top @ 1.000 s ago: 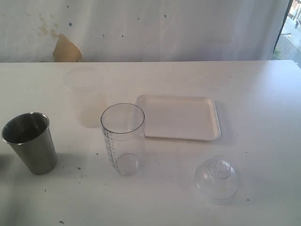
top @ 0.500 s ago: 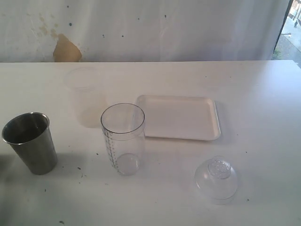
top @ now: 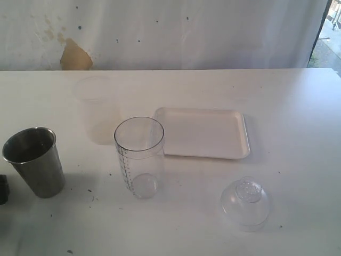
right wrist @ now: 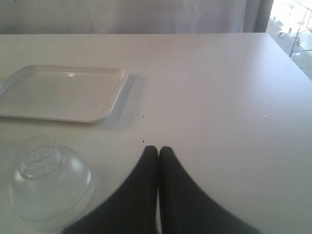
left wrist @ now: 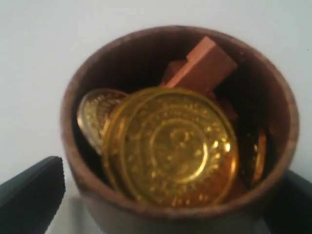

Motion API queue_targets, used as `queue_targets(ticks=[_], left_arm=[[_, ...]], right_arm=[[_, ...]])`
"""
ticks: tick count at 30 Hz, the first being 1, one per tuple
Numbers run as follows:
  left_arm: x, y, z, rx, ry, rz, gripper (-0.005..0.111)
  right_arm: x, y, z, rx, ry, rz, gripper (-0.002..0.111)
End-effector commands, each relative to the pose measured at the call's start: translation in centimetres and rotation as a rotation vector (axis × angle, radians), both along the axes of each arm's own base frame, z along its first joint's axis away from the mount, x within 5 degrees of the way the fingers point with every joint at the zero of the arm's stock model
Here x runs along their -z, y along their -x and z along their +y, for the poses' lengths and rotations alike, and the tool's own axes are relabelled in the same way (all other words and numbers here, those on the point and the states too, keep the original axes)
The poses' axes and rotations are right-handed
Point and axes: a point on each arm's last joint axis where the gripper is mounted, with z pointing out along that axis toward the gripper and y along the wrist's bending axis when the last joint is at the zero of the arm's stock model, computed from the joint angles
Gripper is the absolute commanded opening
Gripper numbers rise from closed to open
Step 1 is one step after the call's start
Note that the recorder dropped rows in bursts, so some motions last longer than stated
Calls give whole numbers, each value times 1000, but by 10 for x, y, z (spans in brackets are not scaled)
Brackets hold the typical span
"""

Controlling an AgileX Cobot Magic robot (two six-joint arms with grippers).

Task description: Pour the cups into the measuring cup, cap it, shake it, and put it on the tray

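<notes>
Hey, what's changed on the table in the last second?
The left gripper has edged into view at the left side, beside the steel cup, with its jaws open and nothing taken hold of. The steel cup, measuring cup, tray, clear dome lid and frosted cup have not moved.

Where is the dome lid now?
In the exterior view the clear dome lid lies nearer the camera than the tray, right of the measuring cup.
</notes>
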Motion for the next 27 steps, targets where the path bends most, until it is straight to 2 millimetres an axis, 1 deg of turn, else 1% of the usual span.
queue_targets(ticks=[1,5,8,9,11,14,16,18,19,25,27], left_arm=[[2,-5,2,10,-41,-6,105],[1,-9,2,6,-36,-21,105],[2,-10,2,6,-28,2,105],[3,-11,1,6,-24,12,104],[3,-11,1,9,-26,18,96],[4,-11,1,7,-22,24,70],[6,-10,1,8,-15,49,45],[8,-8,0,2,2,84,13],[10,-6,0,2,7,103,0],[9,-7,1,-6,9,92,0],[4,-9,2,-23,-2,56,0]], right_arm=[[1,0,0,-2,4,-3,0],[1,0,0,-2,4,-3,0],[1,0,0,-2,4,-3,0],[1,0,0,-2,4,-3,0],[1,0,0,-2,4,-3,0],[1,0,0,-2,4,-3,0],[1,0,0,-2,4,-3,0],[1,0,0,-2,4,-3,0],[1,0,0,-2,4,-3,0],[1,0,0,-2,4,-3,0],[1,0,0,-2,4,-3,0]])
